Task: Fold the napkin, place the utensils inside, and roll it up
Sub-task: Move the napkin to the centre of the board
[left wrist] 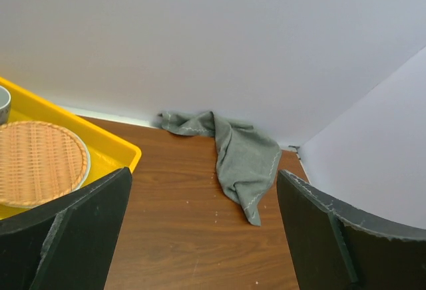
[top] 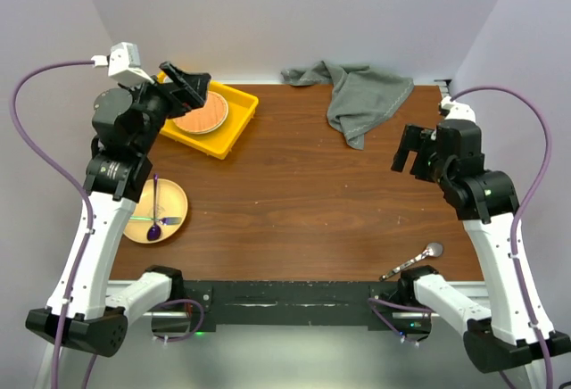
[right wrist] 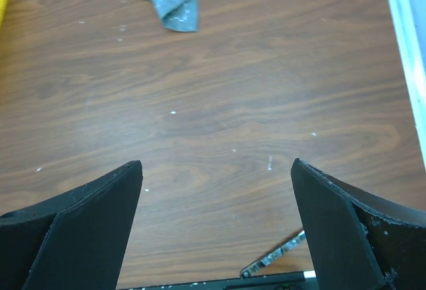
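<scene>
At the table's (top: 294,175) far right, the napkin (top: 361,95) lies crumpled. The left gripper (left wrist: 203,173) hangs over the yellow tray (top: 243,103), the right gripper (right wrist: 214,163) over bare wood; both gape wide and hold nothing.

1. Top external: high above the near edge, looking down over the whole tabletop (top: 303,184).
2. Left wrist: high, facing the far right corner, past the yellow tray (left wrist: 113,153) at frame left.
3. Right wrist: close, looking steeply down at the wood.
4. All three views share the napkin (top: 357,99); in the right wrist view it sits at upper left.

napkin (top: 359,96) far right, tray (top: 241,112) far left
</scene>
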Robot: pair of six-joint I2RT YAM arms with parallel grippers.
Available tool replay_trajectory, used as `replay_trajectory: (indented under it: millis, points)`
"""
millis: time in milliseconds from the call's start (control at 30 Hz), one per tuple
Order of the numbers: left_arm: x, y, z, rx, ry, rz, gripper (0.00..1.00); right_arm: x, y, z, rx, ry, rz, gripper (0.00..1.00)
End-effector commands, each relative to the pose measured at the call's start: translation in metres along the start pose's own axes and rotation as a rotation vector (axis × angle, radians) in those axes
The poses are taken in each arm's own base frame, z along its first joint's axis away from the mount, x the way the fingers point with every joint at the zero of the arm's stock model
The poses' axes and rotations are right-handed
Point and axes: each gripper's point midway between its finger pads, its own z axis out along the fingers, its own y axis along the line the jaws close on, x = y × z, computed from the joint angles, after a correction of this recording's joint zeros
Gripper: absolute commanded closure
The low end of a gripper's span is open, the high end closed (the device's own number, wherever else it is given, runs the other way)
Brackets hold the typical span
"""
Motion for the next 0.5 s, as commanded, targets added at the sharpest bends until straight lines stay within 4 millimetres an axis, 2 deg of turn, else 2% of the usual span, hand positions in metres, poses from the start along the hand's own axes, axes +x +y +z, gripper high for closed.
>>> replay_trajectory:
  millis: [0, 67, 133, 167, 200, 233, 267, 300, 333, 400, 433, 467]
  points:
    - [0.003, -0.005, -0.005, 0.024, 0.03, 0.003, 0.05, -0.003, -0.008, 0.02, 0.096, 0.017, 0.037, 0.02]
    - [0.013, 0.0, -0.005, 0.013, 0.057, -0.011, 0.05, -0.006, 0.004, 0.032, 0.067, 0.021, 0.072, 0.02]
    - [0.024, 0.004, -0.004, 0.003, 0.099, 0.001, 0.05, -0.002, 0.013, 0.055, 0.06, 0.045, 0.093, 0.02]
    - [0.029, 0.004, -0.002, 0.009, 0.124, 0.004, 0.05, -0.008, 0.026, 0.066, 0.012, 0.03, 0.127, 0.02]
    - [0.039, 0.009, -0.002, -0.005, 0.165, 0.006, 0.05, -0.009, 0.031, 0.075, 0.003, 0.032, 0.131, 0.02]
    - [0.045, 0.011, -0.002, -0.008, 0.189, 0.014, 0.05, -0.002, 0.038, 0.096, -0.002, 0.073, 0.12, 0.02]
    - [0.054, 0.017, 0.0, -0.027, 0.22, 0.015, 0.05, -0.008, 0.047, 0.107, -0.026, 0.064, 0.125, 0.02]
    - [0.063, 0.024, -0.003, -0.057, 0.251, 0.013, 0.05, -0.009, 0.05, 0.118, -0.016, 0.074, 0.137, 0.02]
    - [0.068, 0.028, -0.005, -0.08, 0.26, -0.008, 0.04, -0.005, 0.053, 0.142, 0.015, 0.112, 0.147, 0.02]
    - [0.084, 0.038, -0.013, -0.119, 0.298, -0.044, 0.04, -0.003, 0.056, 0.17, 0.036, 0.146, 0.186, 0.02]
    - [0.09, 0.037, -0.016, -0.119, 0.317, -0.068, 0.04, -0.012, 0.058, 0.179, 0.046, 0.139, 0.2, 0.02]
    - [0.101, 0.034, -0.021, -0.094, 0.36, -0.086, 0.03, 0.001, 0.055, 0.205, 0.086, 0.189, 0.183, 0.02]
